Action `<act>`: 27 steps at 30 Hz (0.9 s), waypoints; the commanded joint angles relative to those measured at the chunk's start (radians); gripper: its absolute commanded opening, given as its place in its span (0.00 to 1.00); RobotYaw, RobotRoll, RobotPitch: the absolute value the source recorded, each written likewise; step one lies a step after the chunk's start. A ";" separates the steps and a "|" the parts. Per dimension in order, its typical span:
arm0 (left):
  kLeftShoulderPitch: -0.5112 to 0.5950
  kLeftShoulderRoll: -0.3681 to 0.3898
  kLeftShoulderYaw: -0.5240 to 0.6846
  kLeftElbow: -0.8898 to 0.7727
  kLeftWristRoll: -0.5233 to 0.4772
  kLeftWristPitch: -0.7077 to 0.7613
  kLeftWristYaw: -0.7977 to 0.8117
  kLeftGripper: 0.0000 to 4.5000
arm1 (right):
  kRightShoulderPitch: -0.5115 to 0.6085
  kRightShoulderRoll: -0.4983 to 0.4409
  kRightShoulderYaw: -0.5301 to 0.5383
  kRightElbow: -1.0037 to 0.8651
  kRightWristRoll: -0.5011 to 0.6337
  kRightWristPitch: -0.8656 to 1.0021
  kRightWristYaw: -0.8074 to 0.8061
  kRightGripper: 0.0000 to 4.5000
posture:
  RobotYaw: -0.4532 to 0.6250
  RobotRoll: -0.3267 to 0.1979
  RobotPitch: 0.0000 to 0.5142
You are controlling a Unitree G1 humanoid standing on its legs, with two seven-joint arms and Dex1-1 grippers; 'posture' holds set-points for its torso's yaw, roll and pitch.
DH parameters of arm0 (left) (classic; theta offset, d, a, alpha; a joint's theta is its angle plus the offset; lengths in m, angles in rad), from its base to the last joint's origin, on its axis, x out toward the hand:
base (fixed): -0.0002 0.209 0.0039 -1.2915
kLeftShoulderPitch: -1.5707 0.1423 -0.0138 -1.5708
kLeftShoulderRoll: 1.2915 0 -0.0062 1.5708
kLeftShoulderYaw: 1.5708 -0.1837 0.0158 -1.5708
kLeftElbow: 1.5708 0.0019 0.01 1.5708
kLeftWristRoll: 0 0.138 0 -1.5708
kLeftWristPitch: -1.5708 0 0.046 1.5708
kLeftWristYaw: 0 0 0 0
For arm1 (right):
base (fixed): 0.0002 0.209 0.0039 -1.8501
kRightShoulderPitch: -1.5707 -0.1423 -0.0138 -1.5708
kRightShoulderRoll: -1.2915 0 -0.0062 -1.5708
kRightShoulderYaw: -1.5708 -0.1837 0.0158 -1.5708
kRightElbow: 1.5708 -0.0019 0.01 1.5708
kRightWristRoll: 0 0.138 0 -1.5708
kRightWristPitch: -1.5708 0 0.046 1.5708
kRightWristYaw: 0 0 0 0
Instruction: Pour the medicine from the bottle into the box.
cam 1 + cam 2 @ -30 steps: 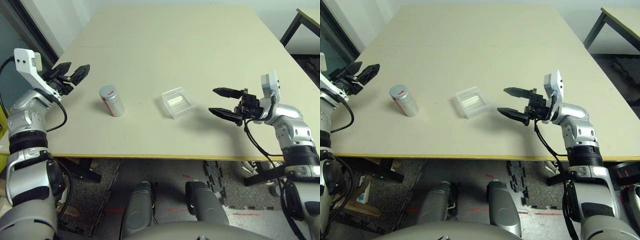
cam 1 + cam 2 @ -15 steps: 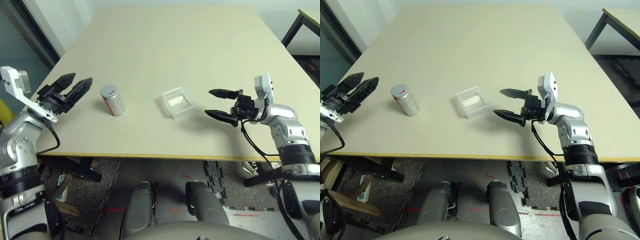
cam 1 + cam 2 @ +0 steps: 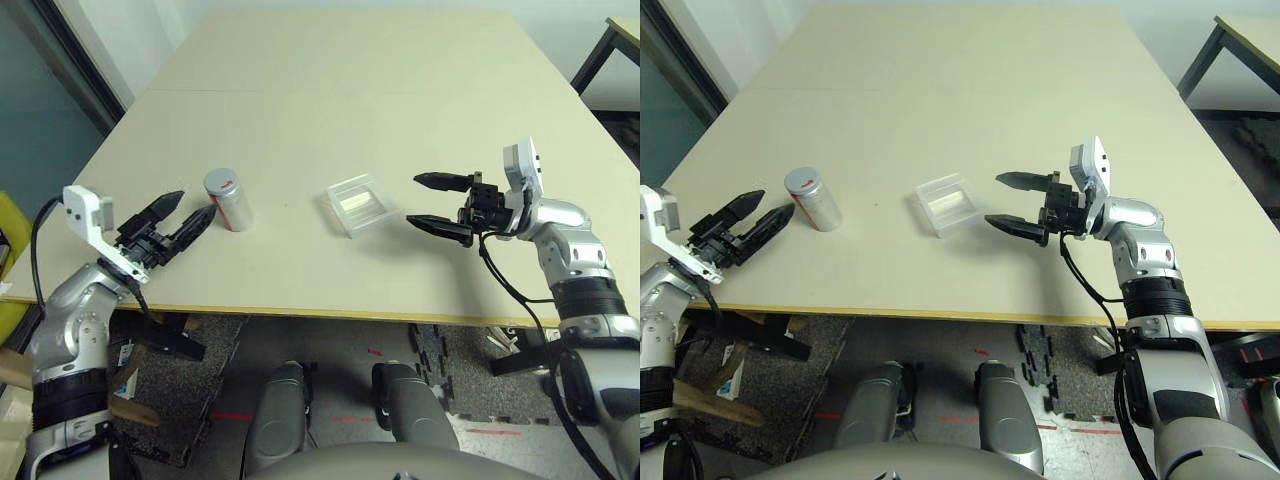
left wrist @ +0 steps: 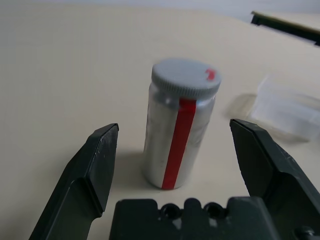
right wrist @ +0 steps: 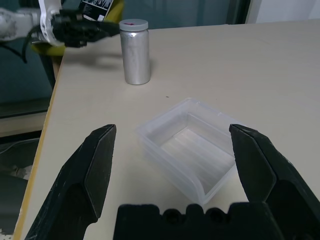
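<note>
Head view: small silvery-grey cylindrical bottle with red-and-white label (image 3: 228, 199) is standing upright toward the tabletop's (image 3: 330, 90) left edge, grey cap on. Shallow clear-plastic square box (image 3: 357, 205) is sitting near the middle of the tabletop, closer to the near edge, well apart from the bottle. Left pincer (image 3: 185, 218) is hovering at the near-left, jaws spread and empty, tips just beside the bottle and pointing at it. Right pincer (image 3: 432, 200) is hanging on the far side of the box from the bottle, jaws spread and empty, aiming at the box.

Left wrist view: bottle (image 4: 181, 122) is sitting dead ahead between the two black fingers (image 4: 97, 160), not touching either, long axis vertical, so across the line the jaws close along. Box (image 4: 289, 110) is lying beyond it, off to one side.

Right wrist view: box (image 5: 190, 145) is lying straight ahead between the spread fingers (image 5: 97, 162), open side up, near but not touched. Bottle (image 5: 135, 51) is standing past it, with the left pincer (image 5: 100, 28) beside it.

My read: left arm is the nearer one to the bottle; a short level push forward should be bracketing the body for a side grip. Cap is looking like it's on, so pouring isn't possible yet.
</note>
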 commanded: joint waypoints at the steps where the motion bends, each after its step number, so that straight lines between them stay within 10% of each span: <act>1: -0.002 -0.026 -0.028 0.033 0.047 -0.056 0.028 0.99 | 0.010 -0.006 0.002 -0.011 -0.004 -0.006 -0.004 1.00 | 0.36 0.62 0.23; 27: -0.160 -0.088 -0.126 0.255 0.173 -0.241 0.113 0.99 | 0.052 -0.015 -0.011 -0.058 0.009 -0.003 -0.043 1.00 | 0.31 0.62 0.20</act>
